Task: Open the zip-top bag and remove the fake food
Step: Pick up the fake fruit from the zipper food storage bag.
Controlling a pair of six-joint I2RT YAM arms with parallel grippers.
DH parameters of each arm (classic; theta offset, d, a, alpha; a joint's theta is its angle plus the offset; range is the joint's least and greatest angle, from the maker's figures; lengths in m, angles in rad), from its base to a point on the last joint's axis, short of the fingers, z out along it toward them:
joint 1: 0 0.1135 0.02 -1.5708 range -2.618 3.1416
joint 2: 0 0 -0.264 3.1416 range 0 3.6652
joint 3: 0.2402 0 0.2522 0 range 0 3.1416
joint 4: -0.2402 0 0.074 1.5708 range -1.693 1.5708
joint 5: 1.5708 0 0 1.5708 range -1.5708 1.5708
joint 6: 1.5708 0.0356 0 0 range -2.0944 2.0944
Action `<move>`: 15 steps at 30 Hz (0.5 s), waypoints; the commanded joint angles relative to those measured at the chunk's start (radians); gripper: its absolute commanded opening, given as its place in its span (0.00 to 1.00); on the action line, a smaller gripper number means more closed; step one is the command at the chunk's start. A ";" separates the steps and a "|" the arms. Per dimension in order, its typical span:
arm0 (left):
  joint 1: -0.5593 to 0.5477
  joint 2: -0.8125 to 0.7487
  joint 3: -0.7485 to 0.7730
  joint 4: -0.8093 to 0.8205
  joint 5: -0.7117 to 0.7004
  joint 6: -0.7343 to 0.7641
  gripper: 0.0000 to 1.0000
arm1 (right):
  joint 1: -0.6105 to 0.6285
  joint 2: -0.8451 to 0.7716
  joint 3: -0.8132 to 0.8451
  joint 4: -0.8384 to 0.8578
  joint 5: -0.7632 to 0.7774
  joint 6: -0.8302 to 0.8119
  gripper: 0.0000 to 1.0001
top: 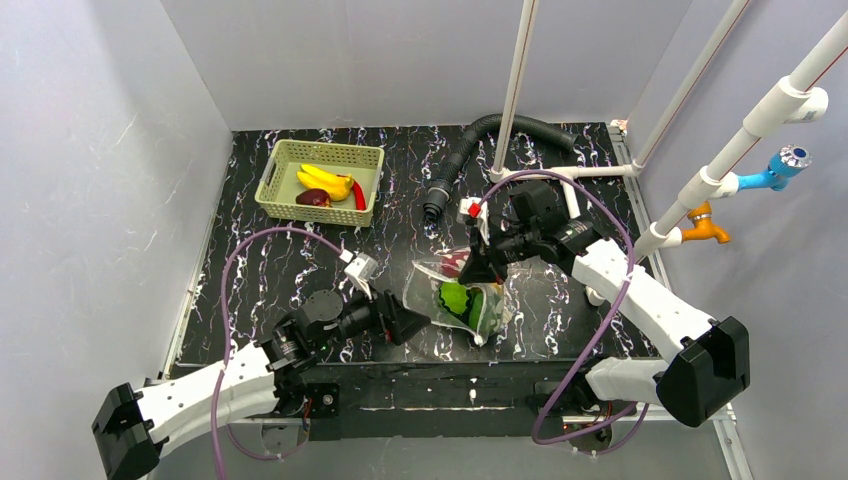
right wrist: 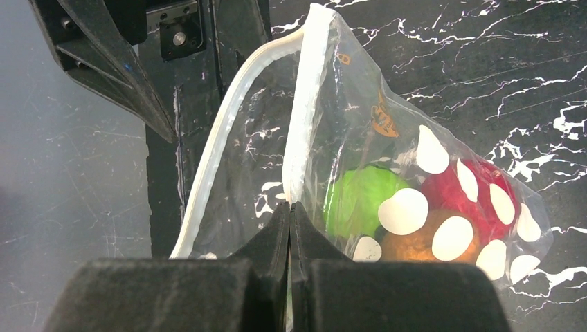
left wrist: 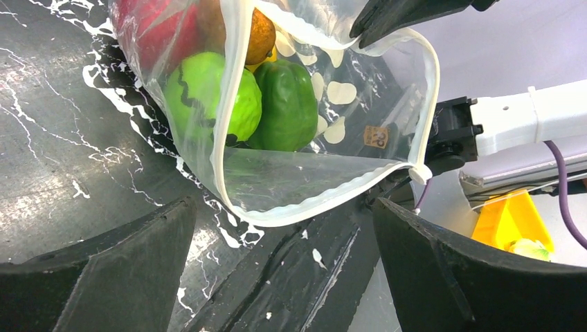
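While the R gripper (right wrist: 289, 207) is clenched on 1 lip of the zip-top bag (right wrist: 360, 138), lifting its mouth open, the L gripper (top: 412, 325) waits at the bag's 9 o'clock, jaws spread wide, touching nothing. Bag lies front-centre on the table (top: 260, 270), w/ fake food (left wrist: 228, 97) inside: 2 green, 1 red, 1 orange pc. The basket (top: 376, 185) at 10 o'clock holds a banana (top: 328, 180) and a chili (top: 359, 193).

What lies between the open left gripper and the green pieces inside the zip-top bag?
Only the zip-top bag's open mouth and clear lower wall. In the left wrist view nothing else stands between the left gripper and the green pieces.
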 commanded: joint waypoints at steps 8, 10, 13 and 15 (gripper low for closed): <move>-0.005 0.003 0.145 -0.153 -0.016 0.107 0.98 | -0.010 -0.017 0.001 0.022 -0.033 -0.007 0.01; -0.005 0.015 0.139 -0.139 -0.013 0.101 0.98 | -0.010 -0.016 0.001 0.022 -0.032 -0.007 0.01; -0.005 0.026 0.131 -0.116 -0.024 0.079 0.98 | -0.010 -0.016 0.001 0.022 -0.035 -0.007 0.01; -0.005 0.032 0.139 -0.104 -0.025 0.078 0.98 | -0.012 -0.017 0.001 0.021 -0.035 -0.007 0.01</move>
